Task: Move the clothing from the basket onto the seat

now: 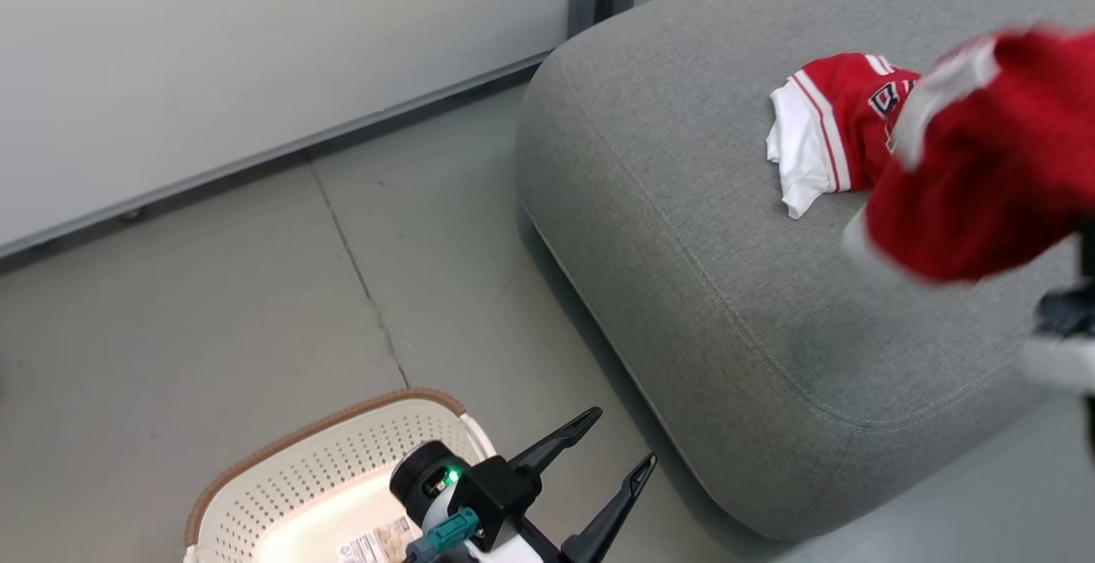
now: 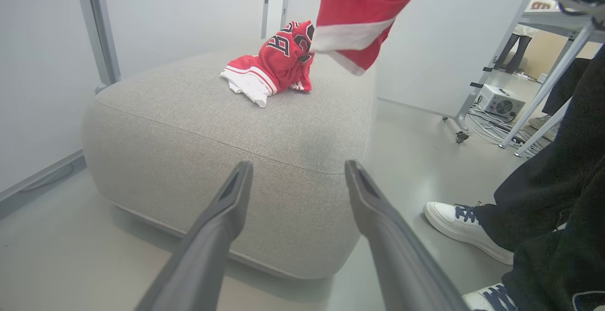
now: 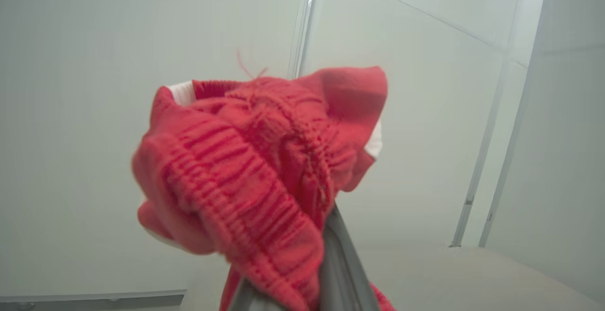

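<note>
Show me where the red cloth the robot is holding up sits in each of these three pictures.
Head view: held red garment, blurred, at the right edge above the seat.
Left wrist view: held red garment hangs from the top edge, right of centre.
Right wrist view: held red garment bunched mid-picture, clamped in the right gripper's fingers.
Shared landmark: the lettered jersey lying on the seat, just left of it in the head and left wrist views.

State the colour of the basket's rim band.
Brown rim band on the cream basket; head view shows it best.
</note>
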Robot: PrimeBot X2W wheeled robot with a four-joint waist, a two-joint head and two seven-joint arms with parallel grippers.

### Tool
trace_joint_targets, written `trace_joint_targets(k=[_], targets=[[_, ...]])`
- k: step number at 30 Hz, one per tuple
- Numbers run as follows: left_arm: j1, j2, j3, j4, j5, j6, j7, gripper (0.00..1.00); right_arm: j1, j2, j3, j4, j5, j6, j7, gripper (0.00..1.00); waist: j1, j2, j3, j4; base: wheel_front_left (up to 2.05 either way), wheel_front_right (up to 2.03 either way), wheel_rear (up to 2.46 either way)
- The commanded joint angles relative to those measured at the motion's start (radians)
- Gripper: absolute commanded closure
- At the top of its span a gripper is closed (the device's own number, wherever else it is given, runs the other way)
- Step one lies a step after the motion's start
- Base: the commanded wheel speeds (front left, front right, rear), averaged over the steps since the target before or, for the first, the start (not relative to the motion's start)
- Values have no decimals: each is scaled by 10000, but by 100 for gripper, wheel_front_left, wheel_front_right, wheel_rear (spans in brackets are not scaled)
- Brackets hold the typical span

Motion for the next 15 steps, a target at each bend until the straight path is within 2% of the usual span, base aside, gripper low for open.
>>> trace_joint_targets(k=[1, 8, 12, 15], targets=[[-195, 83, -12, -14, 61, -7, -11, 0, -266, -149, -81, -21, 52, 2, -51, 100, 0, 0, 217, 112, 0, 0, 0], [-710, 509, -458, -25, 173, -7, -9, 0, -2748, -1516, -467, 869, 298, 2, -51, 100, 0, 0, 1202, 489, 0, 0, 0], [-964, 720, -791, -136, 174, -7, -11, 0, -4027, -1986, -578, 2019, 705, 1, -50, 100, 0, 0, 1752, 796, 0, 0, 0], [-1148, 875, -944, -166, 205, -7, -11, 0, -4901, -2451, -795, 3319, 762, 1, -52, 100, 0, 0, 2138, 988, 0, 0, 0]])
